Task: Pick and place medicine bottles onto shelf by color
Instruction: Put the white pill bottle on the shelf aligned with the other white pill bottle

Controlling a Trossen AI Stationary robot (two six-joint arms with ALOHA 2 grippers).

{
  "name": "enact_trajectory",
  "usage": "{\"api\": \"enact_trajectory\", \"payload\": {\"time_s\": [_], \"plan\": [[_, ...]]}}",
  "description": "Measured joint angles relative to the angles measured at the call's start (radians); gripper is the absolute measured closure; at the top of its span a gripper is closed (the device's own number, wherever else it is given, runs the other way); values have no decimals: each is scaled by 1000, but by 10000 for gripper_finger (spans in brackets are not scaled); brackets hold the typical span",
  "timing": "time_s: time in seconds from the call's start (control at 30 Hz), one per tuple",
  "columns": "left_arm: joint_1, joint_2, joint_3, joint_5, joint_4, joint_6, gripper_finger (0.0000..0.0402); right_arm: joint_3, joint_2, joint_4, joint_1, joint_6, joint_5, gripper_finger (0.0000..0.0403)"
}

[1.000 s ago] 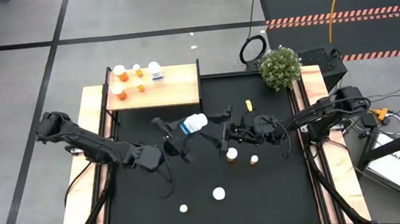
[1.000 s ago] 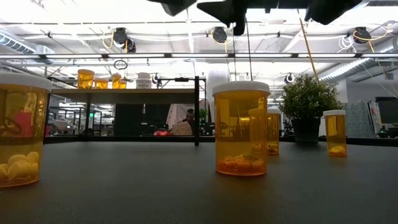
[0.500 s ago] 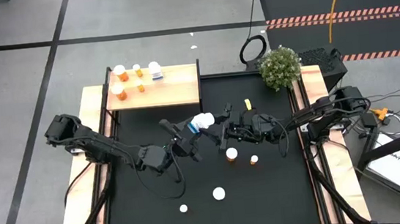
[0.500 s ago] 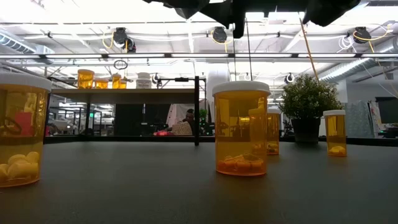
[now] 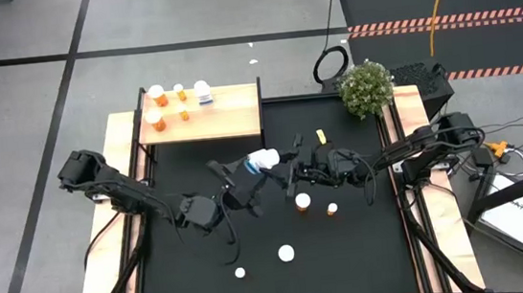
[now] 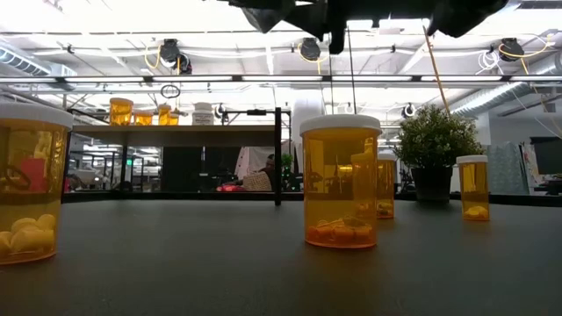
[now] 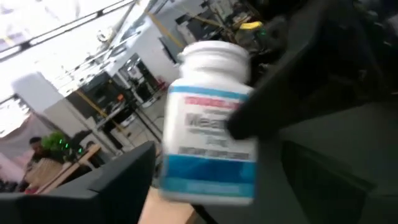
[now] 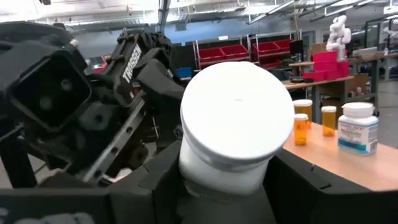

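A white medicine bottle with a blue label [image 5: 261,159] hangs in the air over the middle of the black mat, lying about level with its cap toward the table's right. My right gripper [image 5: 280,166] is shut on it from the right. My left gripper [image 5: 243,175] is open, and its fingers stand on either side of the bottle's base end [image 7: 205,186] with a gap showing. The shelf [image 5: 225,119] at the far left carries several orange bottles [image 5: 157,97] and one white bottle [image 5: 203,92]. More orange bottles [image 5: 302,201] [image 5: 332,209] stand on the mat. My right gripper pinches the white bottle's body just below the cap [image 8: 217,177] between its two fingers. The fingers come level from the table's right and lie along the bottle, with the cap [image 8: 237,117] facing back toward the wrist. The bottle is lifted clear of the mat.
Two more white-capped bottles [image 5: 285,253] [image 5: 240,274] stand toward the mat's near edge. A small yellow thing [image 5: 319,137] lies behind the grippers. A potted plant [image 5: 366,88] stands at the far right corner. In the low view the orange bottles [image 6: 341,180] [image 6: 26,189] stand upright below the arms.
My left gripper has carried the white bottle a little toward the table's right, up to my right gripper, whose fingers now lie along the bottle. The bottle has since stayed in place in the air between the two.
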Motion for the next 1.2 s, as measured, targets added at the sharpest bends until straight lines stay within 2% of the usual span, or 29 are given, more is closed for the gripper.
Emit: {"api": "enact_trajectory", "payload": {"time_s": [0.1,0.2,0.33,0.4,0.5,0.6,0.73,0.93,1.0,1.2], "plan": [[-21,-7,22,-16,-2,-11,16,1,-21,-27,0,-32,-2,220],[-55,-35,46,0,-93,-52,6,1,-38,-73,0,-60,1,221],[-73,-90,95,100,-330,-242,19,1,-81,-161,0,-130,-66,220],[-72,-114,133,192,-454,-380,27,2,-107,-253,0,-152,-115,220],[-69,-161,174,274,-660,-577,41,1,-128,-383,0,-175,-151,219],[-67,-188,188,281,-802,-653,58,2,-134,-453,-1,-193,-150,219],[-74,-222,190,283,-873,-676,88,2,-127,-534,0,-225,-200,219],[-73,-222,190,570,-884,-708,134,2,-125,-547,7,-293,-382,219],[-59,-206,191,627,-874,-719,142,2,-125,-550,16,-328,-409,219],[-5,-154,190,644,-875,-723,138,2,-125,-571,50,-424,-411,219]]}}
